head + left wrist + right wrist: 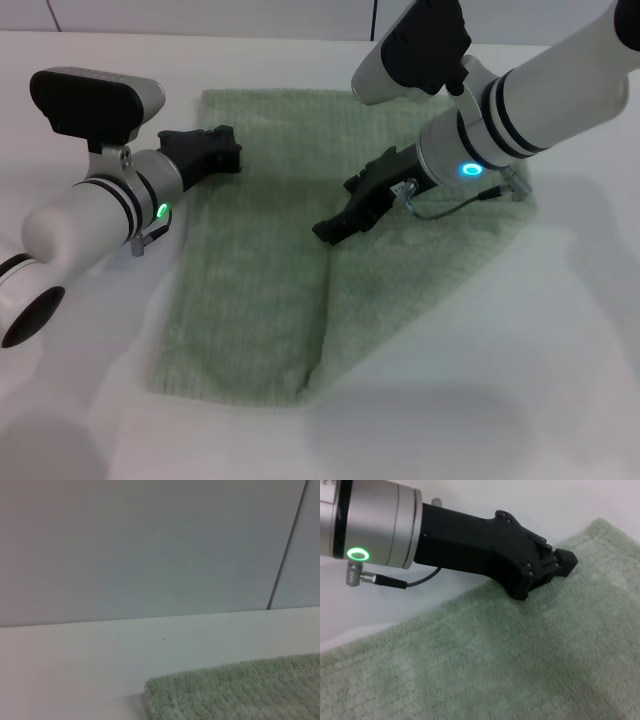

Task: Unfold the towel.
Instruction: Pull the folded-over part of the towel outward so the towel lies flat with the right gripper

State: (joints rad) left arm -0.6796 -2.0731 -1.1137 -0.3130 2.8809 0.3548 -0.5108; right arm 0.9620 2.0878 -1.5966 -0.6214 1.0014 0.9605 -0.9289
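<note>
Unfolding the towel [260, 290], partly done
One flap lower right remains folded; left end effector [222, 152] closed, right end effector [335, 227] state: cannot tell

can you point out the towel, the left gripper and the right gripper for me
towel [260, 300]: head view, on the flat single layer near its front edge.
left gripper [228, 152]: head view, at its black tip on the towel's left edge.
right gripper [330, 229]: head view, at its black tip over the towel's middle.
</note>
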